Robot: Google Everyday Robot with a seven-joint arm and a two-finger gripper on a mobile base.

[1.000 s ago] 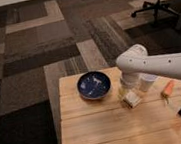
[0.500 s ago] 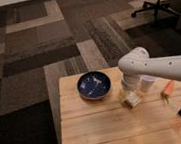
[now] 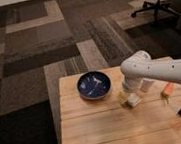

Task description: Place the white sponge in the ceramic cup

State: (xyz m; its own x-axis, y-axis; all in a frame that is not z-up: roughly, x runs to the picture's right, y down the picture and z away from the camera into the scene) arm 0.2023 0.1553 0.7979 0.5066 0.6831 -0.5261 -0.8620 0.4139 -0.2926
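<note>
A wooden slatted table (image 3: 92, 132) carries a dark blue bowl (image 3: 94, 84) at its far left. The ceramic cup (image 3: 148, 84) stands right of it and a small orange object (image 3: 167, 90) farther right. The white sponge (image 3: 133, 100) is mid-table, with the gripper (image 3: 127, 97) low at it.

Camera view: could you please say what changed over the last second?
Barely anything: the arm sank slightly, and the claw stays low at the white sponge on the table. The ceramic cup, dark blue bowl and orange object have not moved.
</note>
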